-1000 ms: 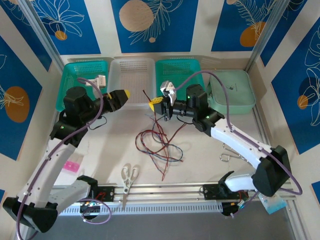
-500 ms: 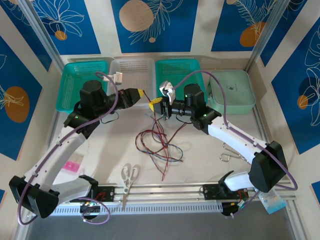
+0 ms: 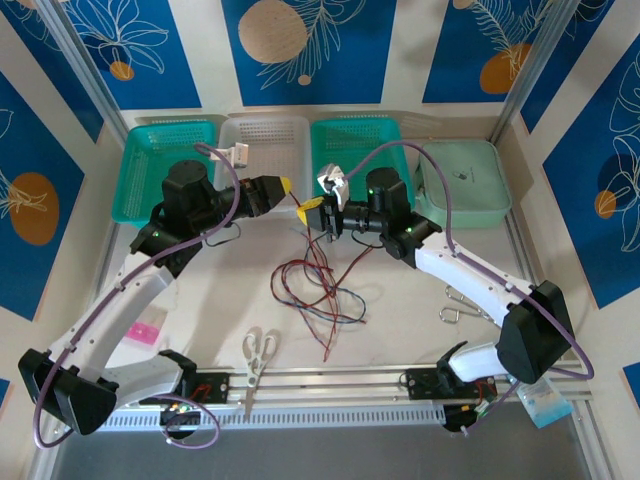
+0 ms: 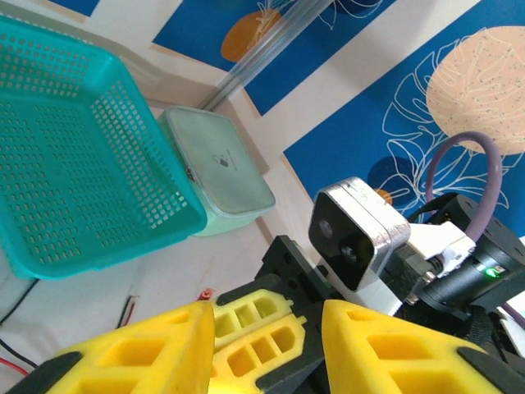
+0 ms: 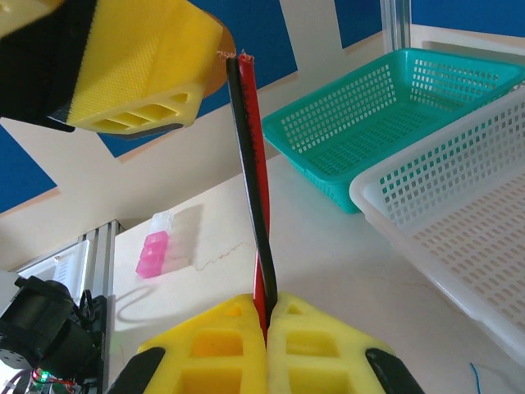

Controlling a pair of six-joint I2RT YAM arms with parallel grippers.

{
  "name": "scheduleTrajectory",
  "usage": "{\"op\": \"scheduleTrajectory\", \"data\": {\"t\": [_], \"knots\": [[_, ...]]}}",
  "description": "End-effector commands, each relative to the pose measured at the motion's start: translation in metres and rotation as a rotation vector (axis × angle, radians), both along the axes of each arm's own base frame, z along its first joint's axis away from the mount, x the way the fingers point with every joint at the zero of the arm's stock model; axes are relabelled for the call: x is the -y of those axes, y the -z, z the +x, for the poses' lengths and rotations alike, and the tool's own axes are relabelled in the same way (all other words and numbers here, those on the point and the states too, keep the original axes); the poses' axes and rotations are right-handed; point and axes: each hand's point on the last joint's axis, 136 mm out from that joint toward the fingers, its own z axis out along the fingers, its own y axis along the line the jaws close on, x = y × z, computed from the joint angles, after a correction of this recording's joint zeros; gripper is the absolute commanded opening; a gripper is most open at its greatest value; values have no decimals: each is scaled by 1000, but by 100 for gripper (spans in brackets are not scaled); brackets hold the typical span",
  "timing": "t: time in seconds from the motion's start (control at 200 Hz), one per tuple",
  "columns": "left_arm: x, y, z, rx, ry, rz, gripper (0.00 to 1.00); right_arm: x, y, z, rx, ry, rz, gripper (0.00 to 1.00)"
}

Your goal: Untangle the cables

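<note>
Top external, items placed against the white basket (image 3: 263, 148) at the back wall, left to right.

1. Teal basket (image 3: 165, 165): touching the white basket's left side, with its far edge near the side wall.
2. Pink block (image 3: 145, 330): well forward and left of the white basket, on bare table (image 3: 220, 290) with open room around it.
3. Scissors (image 3: 258, 352): well forward of the white basket, by the near rail (image 3: 330, 378).
4. Left gripper (image 3: 283, 187): just off the white basket's front right corner. On the left wrist view you see its yellow fingers (image 4: 156, 345) spread apart, with the right gripper's tips showing through the gap.
5. Right gripper (image 3: 312, 212): just forward and right of that same corner, near the left gripper. On the right wrist view its fingers (image 5: 221, 345) are pressed together on a red-and-black pair of the cables (image 5: 250, 164), which stands upright from them.
6. Cables, remainder (image 3: 315, 290): a loose red, black and blue-grey tangle forward and right of the white basket, with free table on both sides.
7. Second teal basket (image 3: 355, 140): touching the white basket's right side.
8. Green lidded box (image 3: 465, 180): beyond that basket, rightward.
9. Metal clips (image 3: 455, 313): well forward and right.

Change: a second ago the left gripper sat before the white basket's left half. It has come rightward, while the right gripper and the tangle have stayed put.
</note>
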Motion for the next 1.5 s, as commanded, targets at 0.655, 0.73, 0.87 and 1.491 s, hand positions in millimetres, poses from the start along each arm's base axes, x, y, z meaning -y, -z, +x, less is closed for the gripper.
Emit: {"op": "scheduleTrajectory", "data": {"t": [0.655, 0.73, 0.87, 1.491], "knots": [[3, 10, 5, 1, -23, 39, 28, -4, -21, -6, 30, -32, 26, 0], [3, 10, 5, 1, -21, 41, 28, -4, -20, -6, 29, -32, 24, 0], [3, 13, 6, -4, -26, 47, 21, -5, -20, -6, 27, -32, 21, 0], [12, 15, 0, -15, 5, 48, 0, -2, -20, 5, 16, 34, 9, 0]]}}
